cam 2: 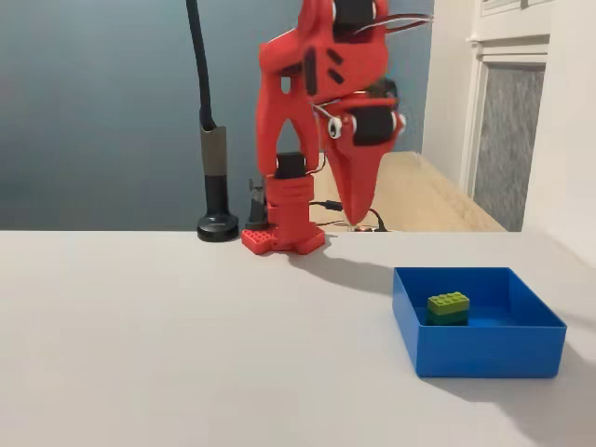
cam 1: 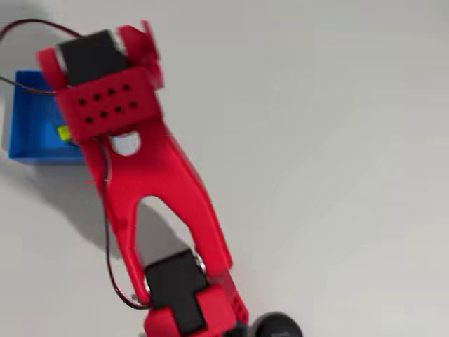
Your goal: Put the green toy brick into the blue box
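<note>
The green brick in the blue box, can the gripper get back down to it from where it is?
Probably yes: the green brick lies uncovered in the open-topped blue box, and the gripper hangs above the table nearby.

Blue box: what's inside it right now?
The square blue plastic open-topped box holds the small lime-green studded toy brick, resting on its floor. In the overhead view the red arm covers part of the box's interior.

Soft, even light fills the room — no glare on the pale table. The red arm looks smeared and blurred in the overhead view, casting a grey shadow to its left; the fixed view is sharper, with a faint shadow beside the blue box.
</note>
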Tool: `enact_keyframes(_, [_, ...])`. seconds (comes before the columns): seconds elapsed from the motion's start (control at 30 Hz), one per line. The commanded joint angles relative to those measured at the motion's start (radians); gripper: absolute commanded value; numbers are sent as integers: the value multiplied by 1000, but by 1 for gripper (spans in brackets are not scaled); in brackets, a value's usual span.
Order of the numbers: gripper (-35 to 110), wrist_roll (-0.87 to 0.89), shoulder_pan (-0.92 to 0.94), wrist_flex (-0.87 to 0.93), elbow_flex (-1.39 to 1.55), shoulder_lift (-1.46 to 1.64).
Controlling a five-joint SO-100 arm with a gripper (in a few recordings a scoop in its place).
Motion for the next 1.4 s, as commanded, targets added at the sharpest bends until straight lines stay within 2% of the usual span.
enact_keyframes(0.0, [0,9,92,-123,109,153])
enact_keyframes(0.3, [0,-51,267,-434,522,377])
enact_keyframes(0.7, [0,-35,264,-719,1081,784])
enact_keyframes(1.17, [0,-66,239,-759,1506,1285])
enact_keyframes(1.37, [0,-57,245,-758,1597,1448])
